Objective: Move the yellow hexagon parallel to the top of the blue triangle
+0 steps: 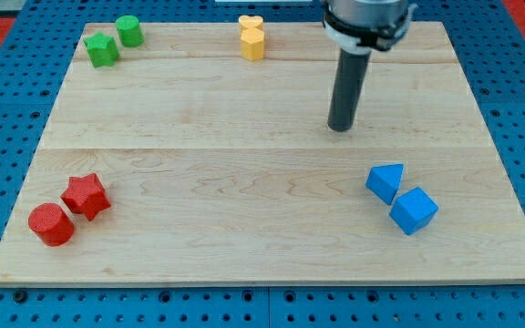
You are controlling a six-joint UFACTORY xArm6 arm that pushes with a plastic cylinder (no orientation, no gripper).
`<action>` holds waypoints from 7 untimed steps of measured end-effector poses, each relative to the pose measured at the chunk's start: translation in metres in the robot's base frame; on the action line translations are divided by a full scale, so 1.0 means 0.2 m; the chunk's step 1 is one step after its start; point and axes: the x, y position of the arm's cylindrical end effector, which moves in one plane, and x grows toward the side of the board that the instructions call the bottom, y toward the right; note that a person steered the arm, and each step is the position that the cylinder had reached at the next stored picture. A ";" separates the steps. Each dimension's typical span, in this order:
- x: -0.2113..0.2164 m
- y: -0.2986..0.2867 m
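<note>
The yellow hexagon (253, 44) sits near the board's top edge, just left of centre, touching a yellow heart (251, 23) right above it. The blue triangle (386, 181) lies at the lower right, with a blue cube (414, 210) touching its lower right side. My tip (340, 128) rests on the board right of centre. It is well below and to the right of the yellow hexagon, and above and a little left of the blue triangle, touching no block.
A green star (102, 49) and a green cylinder (129, 30) sit at the top left corner. A red star (86, 195) and a red cylinder (51, 224) sit at the lower left. The wooden board (244, 164) lies on a blue pegboard.
</note>
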 end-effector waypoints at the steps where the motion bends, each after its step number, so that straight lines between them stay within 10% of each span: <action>1: -0.15 -0.02; 4: -0.92 0.04; 7: -0.99 -0.14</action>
